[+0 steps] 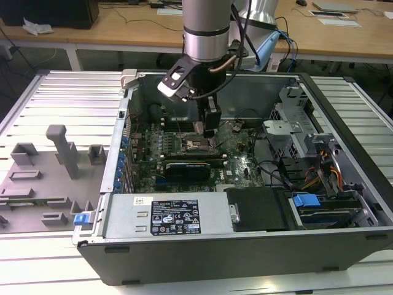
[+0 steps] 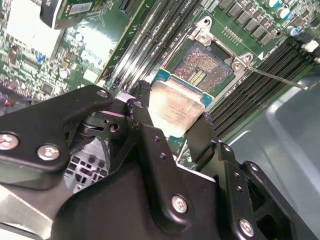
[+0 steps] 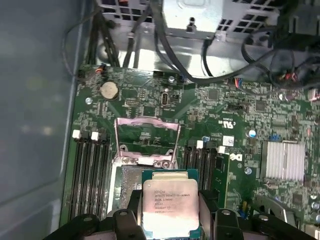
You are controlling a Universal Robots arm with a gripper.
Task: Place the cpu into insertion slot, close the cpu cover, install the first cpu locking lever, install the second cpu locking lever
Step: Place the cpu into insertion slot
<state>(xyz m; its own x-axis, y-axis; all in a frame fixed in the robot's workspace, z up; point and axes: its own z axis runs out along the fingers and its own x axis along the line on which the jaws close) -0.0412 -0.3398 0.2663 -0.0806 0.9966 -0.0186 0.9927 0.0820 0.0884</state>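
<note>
Your pincer (image 3: 170, 214) grips the cpu (image 3: 170, 206) by two opposite edges, its black fingers (image 2: 143, 111) closed to just the chip's width, with the silvery top facing the cameras in both wrist views. You see the cpu held over the near edge of the insertion slot (image 3: 130, 179), not lying in it; whether a corner touches the rim cannot be told. In the second wrist view the slot's glinting pin field (image 2: 202, 67) lies bare just beyond the chip, and a thin metal lever (image 2: 280, 78) juts away from one corner of the socket. The cpu cover (image 3: 147, 121) stands raised on the far side of the slot, its square window showing green motherboard (image 3: 225, 110) behind it. Long black memory slots (image 3: 90, 165) flank the socket on both sides. In the exterior view your arm reaches down into the open computer case (image 1: 202, 258), the pincer (image 1: 209, 130) low over the board, just behind a black graphics card (image 1: 190, 166). The case sits on a slatted metal surface (image 1: 61, 86), with grey fixtures (image 1: 61, 153) right beside it at the exterior view's left.
</note>
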